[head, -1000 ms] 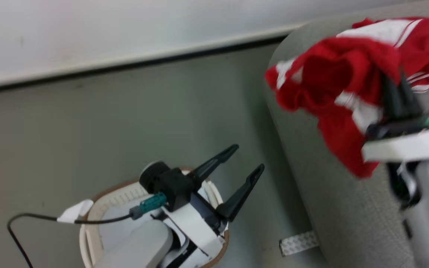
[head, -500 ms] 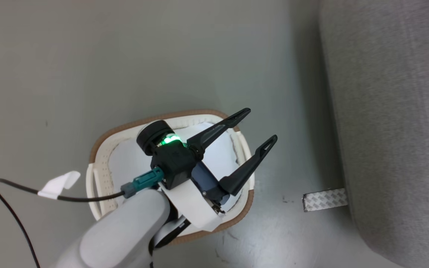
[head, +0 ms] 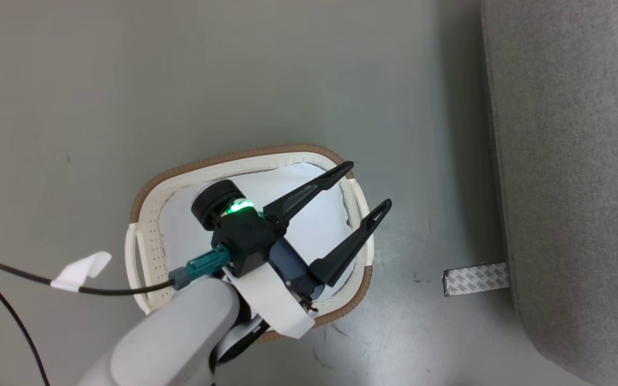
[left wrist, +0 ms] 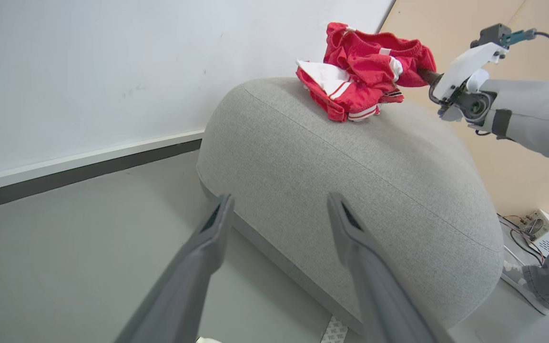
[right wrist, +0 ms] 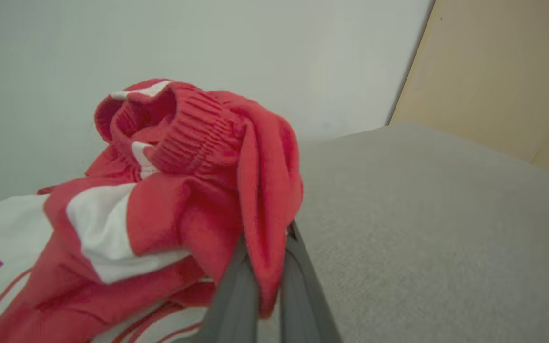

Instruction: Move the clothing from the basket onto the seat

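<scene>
The right claw (right wrist: 266,238) pinches a fold of the clothing (left wrist: 360,76) heaped atop the seat (left wrist: 350,181), while the left claw (head: 368,184) gapes wide and empty above the basket (head: 234,158) beside the seat, unchanged from before.

The basket (head: 234,158) sits directly beneath the left gripper's (head: 368,185) spread jaws, with the seat (head: 566,161) ahead of their tips. The clothing (right wrist: 184,205) lies on the seat, one fold caught between the right gripper's (right wrist: 266,238) jaws.

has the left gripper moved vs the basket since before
Yes, slightly: left gripper drew back; its far fingertip now reaches less far past the basket rim.
</scene>
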You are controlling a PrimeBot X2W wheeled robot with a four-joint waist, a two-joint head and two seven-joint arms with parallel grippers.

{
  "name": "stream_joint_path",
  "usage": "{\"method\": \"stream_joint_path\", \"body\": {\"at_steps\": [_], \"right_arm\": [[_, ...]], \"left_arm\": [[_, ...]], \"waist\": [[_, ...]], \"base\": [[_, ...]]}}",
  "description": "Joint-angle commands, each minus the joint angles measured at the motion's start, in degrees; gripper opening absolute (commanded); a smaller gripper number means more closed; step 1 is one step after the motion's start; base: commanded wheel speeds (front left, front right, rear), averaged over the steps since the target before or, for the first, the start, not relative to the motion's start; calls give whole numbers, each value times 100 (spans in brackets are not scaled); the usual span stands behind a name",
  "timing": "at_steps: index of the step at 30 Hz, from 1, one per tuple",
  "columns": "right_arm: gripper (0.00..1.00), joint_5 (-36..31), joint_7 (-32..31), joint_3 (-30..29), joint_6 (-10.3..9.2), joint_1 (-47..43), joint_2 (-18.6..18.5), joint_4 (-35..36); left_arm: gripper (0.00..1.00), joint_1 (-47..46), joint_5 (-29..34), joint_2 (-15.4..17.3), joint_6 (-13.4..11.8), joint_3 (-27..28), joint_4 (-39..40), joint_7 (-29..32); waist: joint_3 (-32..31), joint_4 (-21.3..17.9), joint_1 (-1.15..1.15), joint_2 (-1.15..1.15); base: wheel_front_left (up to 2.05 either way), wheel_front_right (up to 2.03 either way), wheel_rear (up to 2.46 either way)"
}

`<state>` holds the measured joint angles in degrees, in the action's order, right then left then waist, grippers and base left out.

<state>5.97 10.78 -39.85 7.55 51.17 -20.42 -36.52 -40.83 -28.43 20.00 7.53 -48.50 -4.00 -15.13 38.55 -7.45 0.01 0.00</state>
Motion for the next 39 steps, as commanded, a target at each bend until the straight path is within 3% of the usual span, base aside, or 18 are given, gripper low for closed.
{"method": "stream_joint_path", "body": {"at_steps": [1,2,3,10,17,28,34,39], "right_arm": [[34,-31,125,-78,-13,-154,83,-129],[48,15,196,-131,-13,-242,165,-232],[100,48,257,-141,-13,-332,224,-320],[100,277,447,23,-13,-1010,511,-166],[100,256,441,461,-13,-2005,906,1051],[100,39,433,1660,-13,-3585,1472,2705],[100,-216,433,2384,-13,-4302,1652,3077],[100,35,433,2902,-13,-4744,1748,3148]], "left_arm": [[100,84,43,51,-9,25,-26,-2],[100,99,45,69,-9,44,-32,-2],[100,122,41,73,-8,67,-32,-2],[100,415,48,46,-10,404,-50,-2],[100,1070,134,-90,-106,1074,-86,-2],[100,2536,438,-477,-172,2520,-369,-2],[100,3225,684,-777,-117,3357,-494,-2],[100,3628,952,-1021,-66,3902,-602,-2]], "waist": [[-25,-40,-1,0],[-47,-61,-1,0],[-81,-80,-1,0],[-476,-196,-1,0],[-1215,-210,-1,0],[-2512,-20,-1,0],[-2970,191,-1,0],[-3187,397,-1,0]], "base": [[0,0,0],[0,0,0],[0,0,0],[0,0,0],[0,0,0],[0,0,0],[0,0,0],[0,0,0]]}}
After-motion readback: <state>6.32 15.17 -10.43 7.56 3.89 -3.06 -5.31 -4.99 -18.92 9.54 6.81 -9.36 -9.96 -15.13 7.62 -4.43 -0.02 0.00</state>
